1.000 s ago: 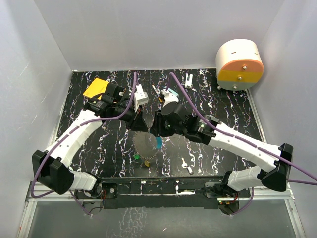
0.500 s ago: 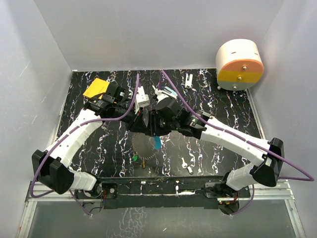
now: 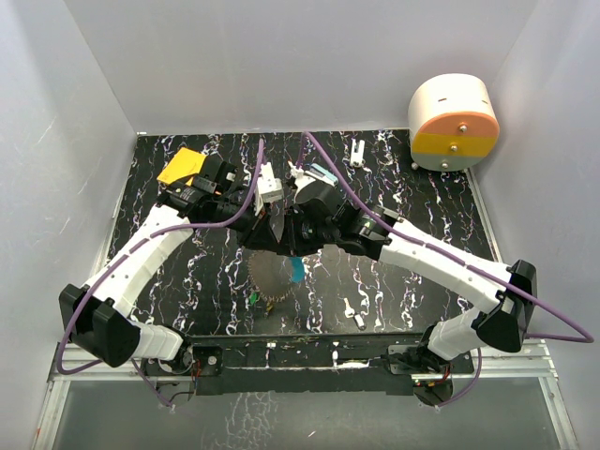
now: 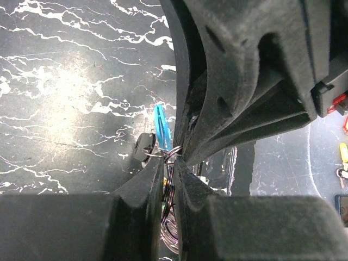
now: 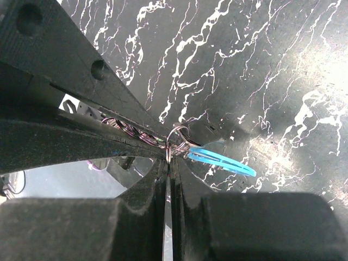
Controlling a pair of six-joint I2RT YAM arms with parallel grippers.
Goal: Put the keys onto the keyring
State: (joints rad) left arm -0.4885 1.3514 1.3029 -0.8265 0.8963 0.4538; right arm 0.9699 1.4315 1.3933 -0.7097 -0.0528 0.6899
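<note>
My two grippers meet tip to tip above the middle of the table. The left gripper (image 3: 275,225) (image 4: 173,162) is shut on the thin wire of the keyring (image 3: 265,274). The right gripper (image 3: 293,231) (image 5: 169,155) is shut on the same wire coils from the other side. The keyring's blue arc (image 3: 296,270) hangs just below the tips and also shows in the left wrist view (image 4: 161,128) and the right wrist view (image 5: 223,159). A green-headed key (image 3: 254,298) and a yellow-headed key (image 3: 268,305) are at the loop's lower edge. Two silver keys (image 3: 349,307) (image 3: 360,321) lie on the table.
A white and orange drum (image 3: 453,122) stands at the back right. A yellow block (image 3: 183,167) lies at the back left. A teal-and-white block (image 3: 324,174) and a small white piece (image 3: 357,150) lie behind the grippers. The black marbled table (image 3: 422,197) ends at white walls.
The right arm has shifted slightly left and back, and its gripper has closed beside the left gripper. The keyring and the yellow-headed key shifted slightly left. The silver keys have not moved.
</note>
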